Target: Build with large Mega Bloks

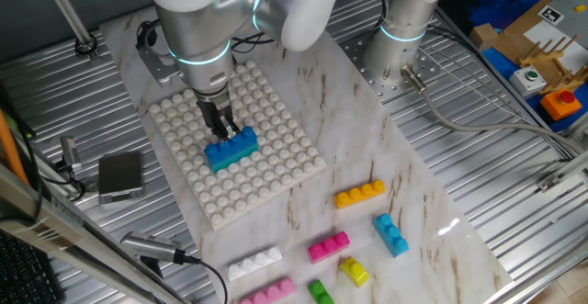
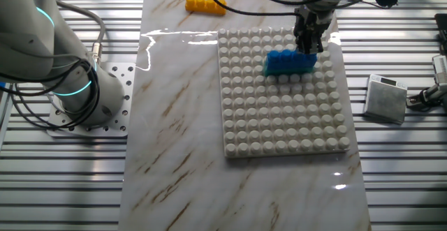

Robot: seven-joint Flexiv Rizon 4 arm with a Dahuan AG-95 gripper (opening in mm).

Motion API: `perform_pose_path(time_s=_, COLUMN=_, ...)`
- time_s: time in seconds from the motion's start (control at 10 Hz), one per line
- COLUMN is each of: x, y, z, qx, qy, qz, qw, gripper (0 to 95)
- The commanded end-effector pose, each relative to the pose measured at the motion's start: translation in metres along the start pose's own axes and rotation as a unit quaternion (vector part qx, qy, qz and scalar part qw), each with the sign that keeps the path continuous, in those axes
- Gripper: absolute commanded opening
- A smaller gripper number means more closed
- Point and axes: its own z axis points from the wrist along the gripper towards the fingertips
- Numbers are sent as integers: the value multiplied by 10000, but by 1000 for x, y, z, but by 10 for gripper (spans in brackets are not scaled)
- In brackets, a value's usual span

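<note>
A blue four-stud Mega Blok [image 1: 233,149] sits on a teal brick on the white studded baseplate [image 1: 276,171], a little towards its near side. My gripper [image 1: 224,129] comes straight down onto the brick's top and its fingers are closed on one end of it. In the other fixed view the gripper [image 2: 308,46] meets the right end of the blue brick [image 2: 286,63]. Loose bricks lie on the marble in front of the plate: orange [image 1: 359,194], teal [image 1: 390,234], magenta [image 1: 328,246], white [image 1: 254,264], pink [image 1: 267,292], yellow [image 1: 354,270], green [image 1: 320,292].
A second arm's base [image 1: 395,38] stands behind the marble sheet, with cables beside it. A small grey box [image 1: 120,175] lies left of the baseplate. Cardboard and coloured parts [image 1: 542,56] sit at the far right. Ribbed metal table surrounds the marble.
</note>
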Motion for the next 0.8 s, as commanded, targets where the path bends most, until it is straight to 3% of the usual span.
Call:
perform_pose_path(time_s=0.1, x=0, y=0, z=0, qx=7, qy=12, qz=2, qw=10000, gripper=0)
perform_pose_path(time_s=0.8, x=1, y=2, z=14, qx=45, qy=-23, qz=-18, qw=10000, gripper=0)
